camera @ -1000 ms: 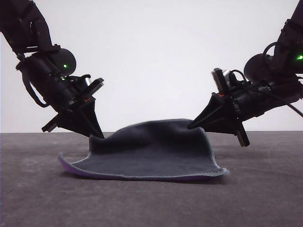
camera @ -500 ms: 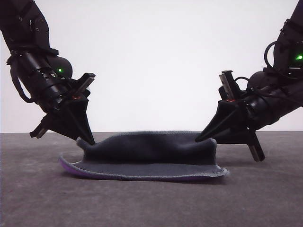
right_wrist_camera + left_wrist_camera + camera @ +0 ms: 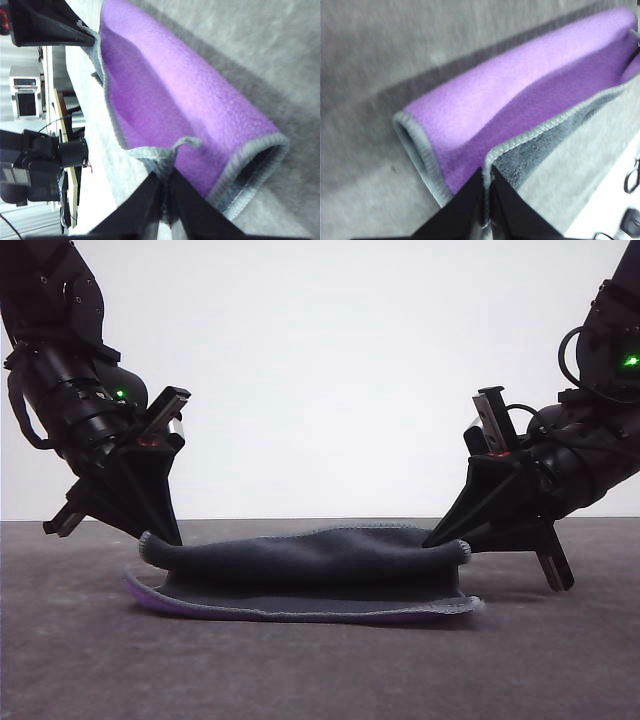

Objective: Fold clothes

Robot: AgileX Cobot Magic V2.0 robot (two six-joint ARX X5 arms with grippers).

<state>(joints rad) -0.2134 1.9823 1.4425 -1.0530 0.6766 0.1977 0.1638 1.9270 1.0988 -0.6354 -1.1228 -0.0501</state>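
The clothes are one small cloth lying on the dark table, dark grey on top with a purple edge showing underneath at the front left. Its far edge is rolled forward into a low fold. My left gripper is shut on the fold's left corner, and my right gripper is shut on the right corner. In the left wrist view the fingertips pinch the grey hem beside the purple face of the clothes. In the right wrist view the fingertips pinch the hem of the purple fold of the clothes.
The dark grey table stretches in front of the cloth and to both sides. A plain white wall stands behind. The left gripper shows at the far end of the fold in the right wrist view.
Both grippers have moved outward and forward with the held edge. The raised back of the cloth has dropped from a tall flap into a low roll over the lower layer.
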